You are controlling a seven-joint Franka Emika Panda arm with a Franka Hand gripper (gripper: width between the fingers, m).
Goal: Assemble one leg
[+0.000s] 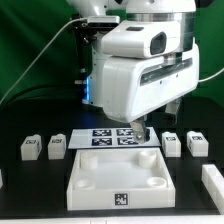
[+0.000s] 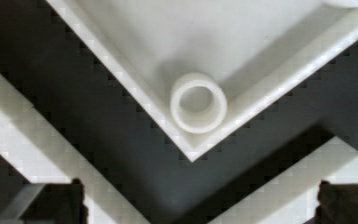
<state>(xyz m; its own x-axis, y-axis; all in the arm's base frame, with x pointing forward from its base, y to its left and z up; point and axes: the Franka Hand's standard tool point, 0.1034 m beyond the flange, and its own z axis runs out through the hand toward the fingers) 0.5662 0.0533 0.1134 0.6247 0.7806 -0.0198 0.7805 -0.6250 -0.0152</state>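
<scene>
Hanging above the wide flat board [image 1: 120,178], the gripper [image 1: 144,133] points straight down, its tips well above and just outside that board's front corner on the exterior view's right. Its fingers [image 2: 34,200] stand spread wide, one at each edge of the wrist view, with nothing pinched between them. Below them that view shows the board's corner and its round socket [image 2: 199,103]. Just behind the flat board lies the marker board [image 1: 110,136], partly hidden by a gripper finger. The leg [image 1: 170,143] lies flat on the black table [image 1: 30,195], just to the exterior view's right of the gripper and apart from it, its tag facing the camera. A second post [image 1: 196,143] lies beside it, further right. On the exterior view's left lie a far-left post [image 1: 28,148] and an inner-left post [image 1: 57,147]. A near-right post [image 1: 213,185] sits by the right edge, beside the flat board. None of the posts touches that board.
</scene>
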